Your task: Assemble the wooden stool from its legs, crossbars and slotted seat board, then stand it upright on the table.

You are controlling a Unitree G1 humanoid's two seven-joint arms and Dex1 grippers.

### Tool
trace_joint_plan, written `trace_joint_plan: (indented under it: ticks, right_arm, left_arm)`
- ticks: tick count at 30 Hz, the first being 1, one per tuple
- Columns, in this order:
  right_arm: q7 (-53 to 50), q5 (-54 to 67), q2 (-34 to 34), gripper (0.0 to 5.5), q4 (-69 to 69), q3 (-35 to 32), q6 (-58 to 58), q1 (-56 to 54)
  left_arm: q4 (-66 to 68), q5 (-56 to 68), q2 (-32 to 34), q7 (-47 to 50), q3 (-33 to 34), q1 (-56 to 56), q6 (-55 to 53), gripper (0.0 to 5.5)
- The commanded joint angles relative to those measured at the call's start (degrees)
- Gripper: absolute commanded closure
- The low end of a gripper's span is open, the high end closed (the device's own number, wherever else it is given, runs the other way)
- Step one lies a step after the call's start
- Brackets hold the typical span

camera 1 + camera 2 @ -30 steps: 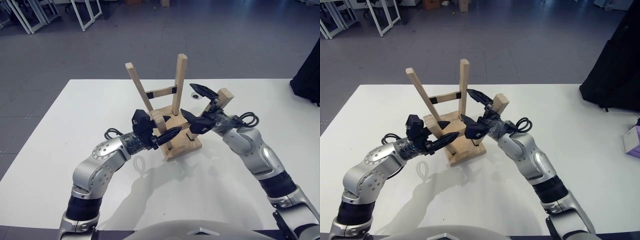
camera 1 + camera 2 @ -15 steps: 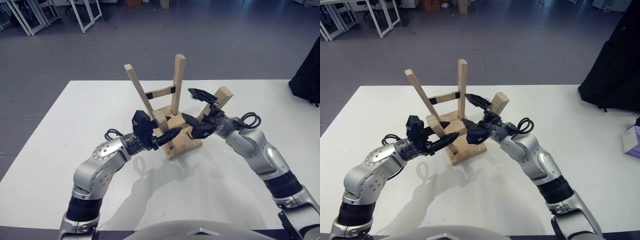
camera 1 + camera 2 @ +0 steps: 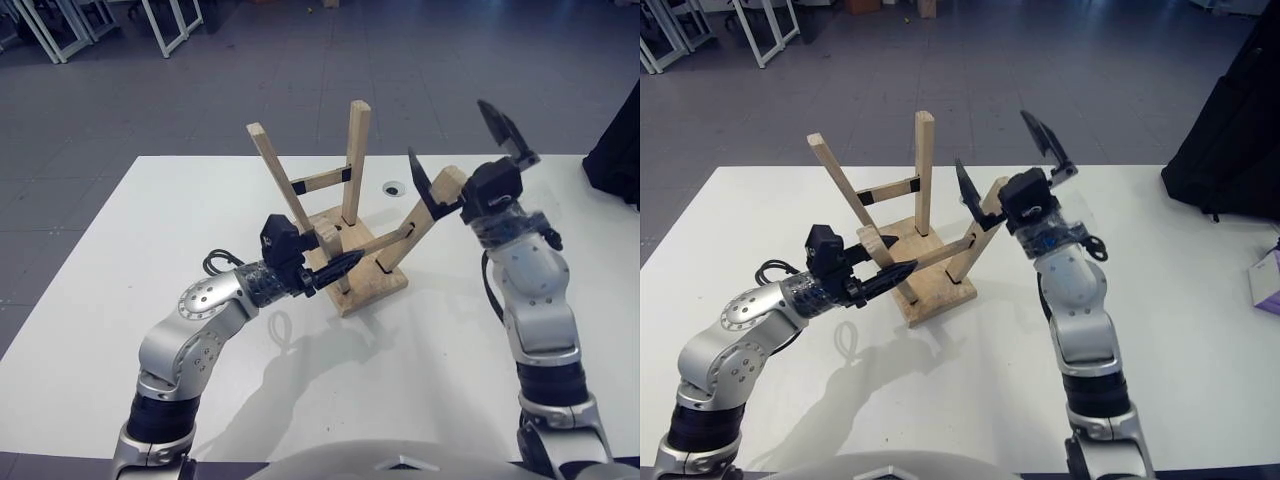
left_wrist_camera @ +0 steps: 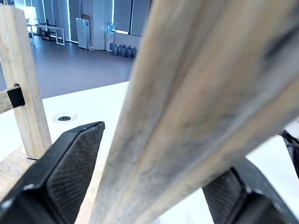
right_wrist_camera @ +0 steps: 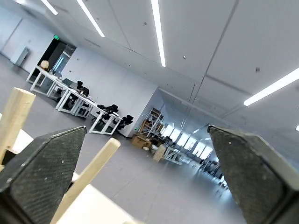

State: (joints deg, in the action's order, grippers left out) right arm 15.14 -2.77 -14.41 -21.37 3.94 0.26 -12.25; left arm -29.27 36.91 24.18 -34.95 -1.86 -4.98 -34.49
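Note:
The stool lies upside down on the white table [image 3: 150,230], its slotted seat board [image 3: 378,286] flat on the surface. Two legs [image 3: 355,160] stand up from the board, joined by a crossbar [image 3: 320,182]. A third leg [image 3: 428,218] leans out to the right, and another crossbar [image 3: 372,245] runs from it toward the left. My left gripper [image 3: 335,264] is low at the board's near side, shut on a wooden leg [image 4: 187,93] that runs between its fingers [image 4: 70,158]. My right gripper [image 3: 458,158] is raised and wide open, beside the leaning leg's top without touching it.
A round cable hole [image 3: 392,187] sits in the table behind the stool. A black bag [image 3: 615,150] stands off the table's right side and a purple box [image 3: 1265,280] lies at the right edge. Bare table stretches in front and to the left.
My right gripper has risen from beside the seat board and swung to the right, now pointing up at the leaning leg's top. The left gripper has kept its hold and barely moved.

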Motion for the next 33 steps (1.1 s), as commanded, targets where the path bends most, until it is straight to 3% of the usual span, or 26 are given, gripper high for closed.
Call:
trace_joint_plan:
  ticks: [1,16,33]
  right_arm:
    - [-0.53,4.00,2.65,0.70,-3.06,0.29,5.41,5.64]
    - [2.07,3.06,2.61,0.70,-1.51,4.35,4.01,6.06]
    - [20.02,25.61,-6.76,0.70,-7.68,10.19,17.03,2.75]
  left_arm:
    - [-3.09,0.06,0.90,0.90,0.31,-1.26,-0.55,2.24]
    - [-1.93,-1.51,1.51,0.52,-2.03,-5.53,0.15,2.24]
    - [6.15,-5.62,0.22,-2.15,-5.33,-6.30,4.24,2.24]
